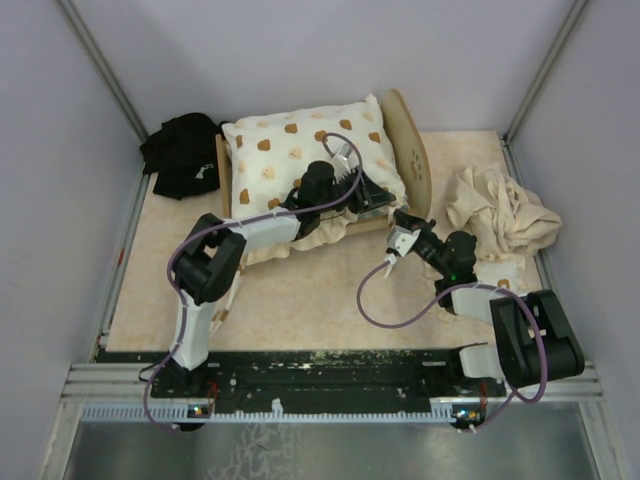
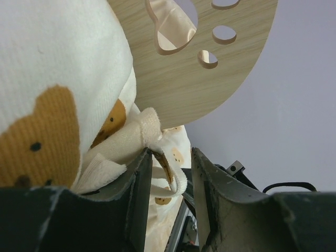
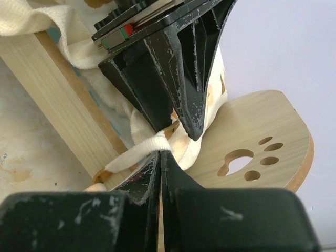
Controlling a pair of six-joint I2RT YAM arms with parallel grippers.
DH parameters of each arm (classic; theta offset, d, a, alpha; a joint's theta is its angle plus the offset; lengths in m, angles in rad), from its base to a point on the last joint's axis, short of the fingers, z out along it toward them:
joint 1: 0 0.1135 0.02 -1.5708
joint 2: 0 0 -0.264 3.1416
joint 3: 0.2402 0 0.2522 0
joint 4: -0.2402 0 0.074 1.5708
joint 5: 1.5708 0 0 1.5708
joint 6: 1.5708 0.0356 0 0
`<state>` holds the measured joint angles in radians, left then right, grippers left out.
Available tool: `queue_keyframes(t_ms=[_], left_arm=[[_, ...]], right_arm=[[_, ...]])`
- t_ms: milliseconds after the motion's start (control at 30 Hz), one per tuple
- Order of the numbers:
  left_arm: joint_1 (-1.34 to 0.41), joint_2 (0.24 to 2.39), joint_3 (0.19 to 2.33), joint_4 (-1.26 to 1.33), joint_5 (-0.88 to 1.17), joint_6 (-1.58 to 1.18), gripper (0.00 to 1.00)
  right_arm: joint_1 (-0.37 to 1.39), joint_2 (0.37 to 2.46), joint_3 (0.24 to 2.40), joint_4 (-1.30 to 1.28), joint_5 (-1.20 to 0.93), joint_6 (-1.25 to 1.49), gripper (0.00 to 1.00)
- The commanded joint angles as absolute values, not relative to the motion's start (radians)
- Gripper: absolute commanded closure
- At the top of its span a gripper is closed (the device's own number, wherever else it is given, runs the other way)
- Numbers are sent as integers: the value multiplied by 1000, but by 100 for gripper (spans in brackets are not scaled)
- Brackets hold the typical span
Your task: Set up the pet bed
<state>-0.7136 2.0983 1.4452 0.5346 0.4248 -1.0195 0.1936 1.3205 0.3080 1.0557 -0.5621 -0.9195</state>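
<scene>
Top external view puts the pet bed (image 1: 410, 150) at the back of the bench (image 1: 300, 300), roughly mid-width, headboard to the right, w/ the cream bear-print cushion (image 1: 290, 150) heaped on it & spilling over the near rail; the mattress is hidden under that. Black cloth (image 1: 180, 150) sits just beside its left end, beige cloth (image 1: 505, 215) is crumpled well to the right. Left fingers (image 2: 140, 184) stand part spread at the headboard-end corner, a loop of cushion frill btwn them, touching one finger but not visibly clamped. Right fingers (image 3: 152, 178) are pressed together just below, by the side rail (image 3: 58, 100); a cream strip meets their tips, can't tell if it's caught. My read: the frame is light, stiff wood & prob. slides easily on the bench if tugged, so take it by a rail or the headboard (image 2: 210, 89) edge, the paw cutout giving purchase. The cushion is soft & floppy, no fixed shape: pinch the frill or a corner, expect it to sag & drag.
</scene>
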Motion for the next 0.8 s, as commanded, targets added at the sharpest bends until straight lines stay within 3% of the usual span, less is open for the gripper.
queue_keyframes(t_ms=[0, 167, 433, 533, 667, 767], left_arm=[[-721, 2088, 1478, 511, 406, -994, 59], [-723, 2095, 1455, 538, 412, -1010, 63], [-723, 2079, 1454, 592, 429, -979, 99], [-724, 2067, 1448, 608, 434, -950, 100], [-724, 2033, 1405, 628, 397, -912, 100], [-721, 2025, 1406, 604, 374, -903, 100]], right_arm=[[198, 1319, 322, 1116, -578, -907, 100], [197, 1316, 325, 1103, -581, -904, 100], [199, 1308, 328, 1090, -566, -880, 100], [199, 1301, 352, 1060, -555, -807, 100], [199, 1215, 344, 1005, -539, -573, 83], [199, 1097, 333, 922, -472, -366, 76]])
